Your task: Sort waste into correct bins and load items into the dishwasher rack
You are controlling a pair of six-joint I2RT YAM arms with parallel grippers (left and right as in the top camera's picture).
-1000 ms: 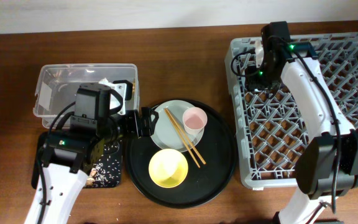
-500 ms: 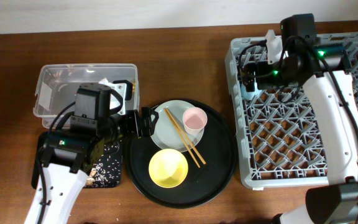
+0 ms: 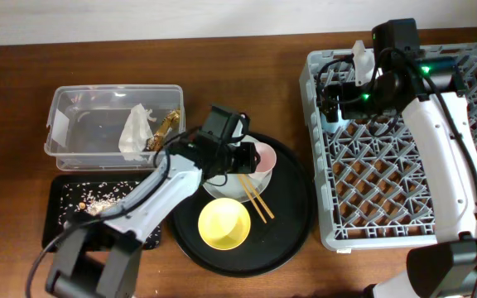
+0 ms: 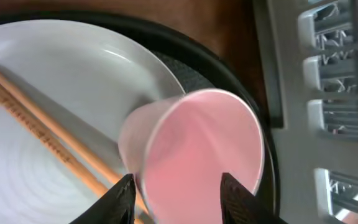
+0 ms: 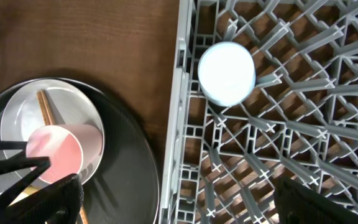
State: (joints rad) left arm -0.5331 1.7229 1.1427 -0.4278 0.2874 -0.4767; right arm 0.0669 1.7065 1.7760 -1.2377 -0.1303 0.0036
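Left wrist: my left claw (image 4: 176,193) straddles tilted pink cup (image 4: 197,149) on grey-white plate (image 4: 73,68); grip undeterminable. Right claw (image 5: 179,190): fingers wide apart above dishwasher rack's (image 5: 303,130) left edge.

Pink cup (image 3: 261,157), yellow bowl (image 3: 224,223), grey rack (image 3: 363,236)

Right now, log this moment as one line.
left gripper closing on tilted pink cup over plate | right gripper open above rack | blue cup in rack | bowl, chopsticks on round tray
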